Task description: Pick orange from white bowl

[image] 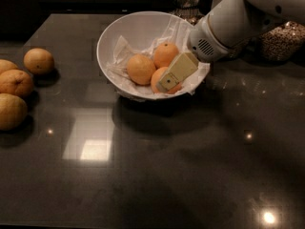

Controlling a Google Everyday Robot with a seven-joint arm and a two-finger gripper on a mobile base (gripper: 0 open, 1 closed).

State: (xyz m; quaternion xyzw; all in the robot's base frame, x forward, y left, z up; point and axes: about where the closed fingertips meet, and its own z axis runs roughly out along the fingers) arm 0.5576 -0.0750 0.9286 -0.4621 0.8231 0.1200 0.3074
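The orange lies in the white bowl, at its front right side. The gripper reaches into the bowl and lies over that orange; I cannot tell whether it is spread or pinching

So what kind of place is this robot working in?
Probably a kitchen or break room: a dark polished counter, a white bowl of oranges with the gripper in it, and a jar of dry food behind.

A dark, glossy tabletop fills nearly the whole scene; its surface mirrors a pale square of light left of centre and a small bright spot near the right corner; beyond its far edge the room lies in shadow.
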